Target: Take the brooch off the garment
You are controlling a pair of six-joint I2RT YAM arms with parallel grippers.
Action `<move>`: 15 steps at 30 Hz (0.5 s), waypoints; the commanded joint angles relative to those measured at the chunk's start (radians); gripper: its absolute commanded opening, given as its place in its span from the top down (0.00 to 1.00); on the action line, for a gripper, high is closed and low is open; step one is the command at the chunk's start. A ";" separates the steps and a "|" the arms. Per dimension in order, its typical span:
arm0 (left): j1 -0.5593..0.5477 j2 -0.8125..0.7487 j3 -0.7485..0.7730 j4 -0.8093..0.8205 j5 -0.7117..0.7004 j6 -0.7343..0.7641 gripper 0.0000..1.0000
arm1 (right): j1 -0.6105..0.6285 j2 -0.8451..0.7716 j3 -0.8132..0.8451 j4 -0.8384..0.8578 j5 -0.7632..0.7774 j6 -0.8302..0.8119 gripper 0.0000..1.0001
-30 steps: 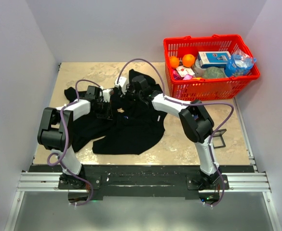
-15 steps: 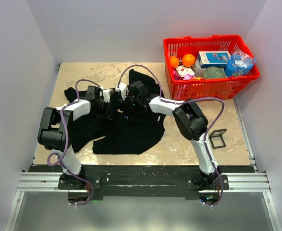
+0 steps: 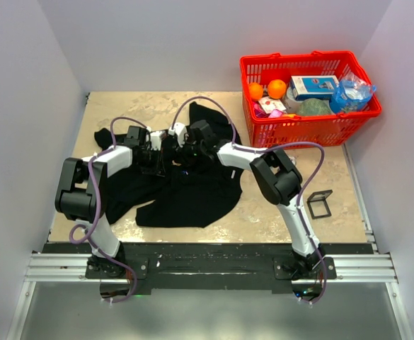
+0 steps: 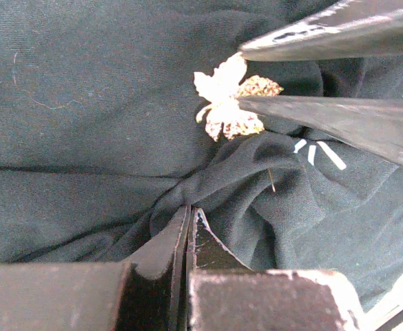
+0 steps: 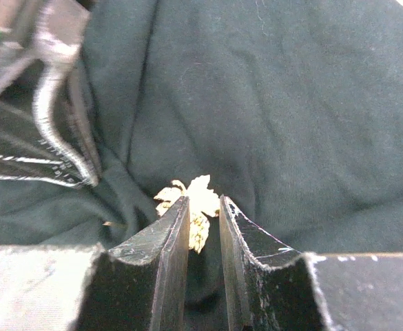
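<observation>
From the top camera I see the black T-shirt spread on the bench left of centre. Both arms reach in over its upper part. The left hand and right hand sit just beside each other, and they hide the brooch here. A red basket of groceries stands at 2 o'clock, close beside the shirt.

On the left wrist camera, my left hand has its fingers together, pinching a raised fold of the T-shirt at 6 o'clock. The cream leaf-shaped brooch lies on the cloth at 1 o'clock. The right hand comes in from 3 o'clock, one finger touching each side of the brooch's upper part.

On the right wrist camera, the right hand is part open around the brooch with only a narrow gap between its fingers. The brooch sits at their tips against the dark cloth.
</observation>
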 commanded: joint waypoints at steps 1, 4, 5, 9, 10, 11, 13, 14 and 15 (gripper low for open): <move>0.014 0.027 0.023 -0.050 -0.026 0.041 1.00 | 0.011 0.024 0.065 0.017 0.036 0.023 0.72; 0.014 0.024 0.029 -0.055 -0.025 0.043 1.00 | 0.011 0.030 0.075 -0.010 0.077 0.028 0.73; 0.014 0.026 0.031 -0.056 -0.025 0.044 1.00 | 0.011 0.031 0.078 -0.016 0.088 0.028 0.75; 0.016 0.021 0.032 -0.053 -0.021 0.044 1.00 | 0.013 0.035 0.089 -0.041 0.119 0.010 0.83; 0.016 0.020 0.031 -0.053 -0.021 0.043 1.00 | 0.013 0.033 0.086 -0.038 0.122 0.008 0.85; 0.016 0.021 0.031 -0.050 -0.018 0.043 1.00 | 0.010 0.030 0.092 -0.036 0.123 0.008 0.91; 0.016 0.018 0.032 -0.050 -0.017 0.041 1.00 | 0.004 0.016 0.121 -0.035 0.129 0.011 0.95; 0.016 0.018 0.034 -0.053 -0.015 0.043 1.00 | 0.004 0.007 0.133 -0.035 0.148 0.011 0.99; 0.016 0.017 0.038 -0.055 -0.014 0.043 1.00 | 0.004 -0.005 0.147 -0.030 0.157 0.010 1.00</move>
